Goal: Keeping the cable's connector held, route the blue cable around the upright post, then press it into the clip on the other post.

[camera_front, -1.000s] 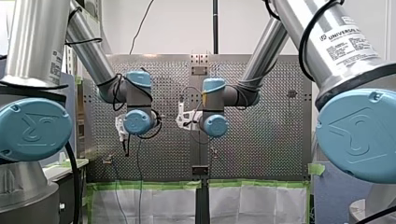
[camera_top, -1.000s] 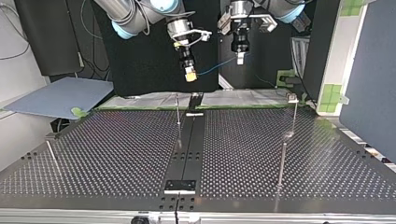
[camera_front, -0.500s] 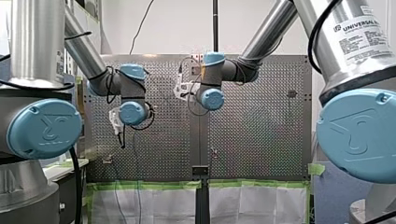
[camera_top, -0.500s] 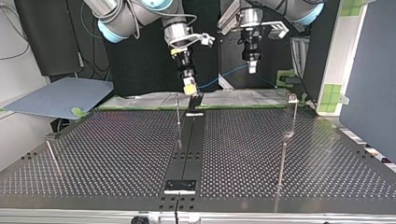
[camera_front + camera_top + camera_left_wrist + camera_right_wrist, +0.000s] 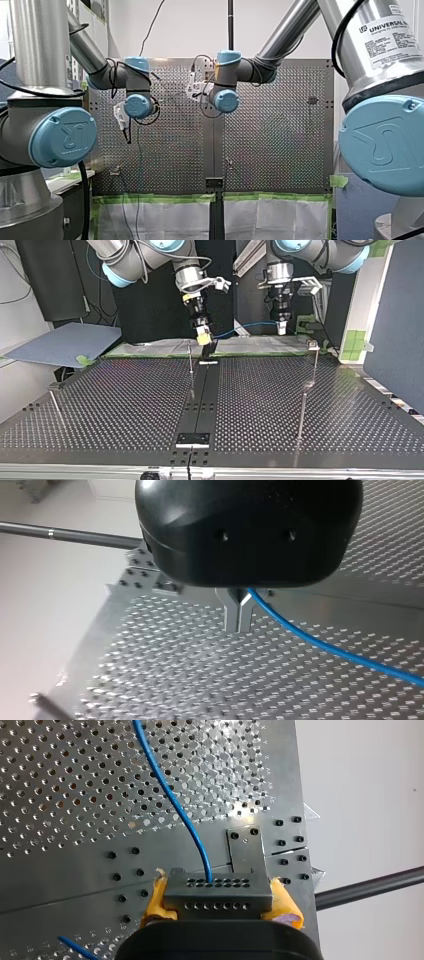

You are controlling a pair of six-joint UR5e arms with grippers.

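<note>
Front view: bright, even light from above. White wall (image 5: pixel 175 30) near blown out; streak highlights along my right arm (image 5: pixel 370 45).
Top view: dimmer, black backdrop (image 5: pixel 160 315). Table (image 5: pixel 125 405) dark w/ sheen, post (image 5: pixel 190 357) mirrored in it.
L wrist view: soft highlight on my left gripper (image 5: pixel 239 625) housing; table washed pale beside it.
R wrist view: glare spot on table ahead of connector (image 5: pixel 217 892).

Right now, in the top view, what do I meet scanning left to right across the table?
Short tilted post → thin upright post → my right gripper, shut on the connector → blue cable → my left gripper → post with the clip on top.
</note>
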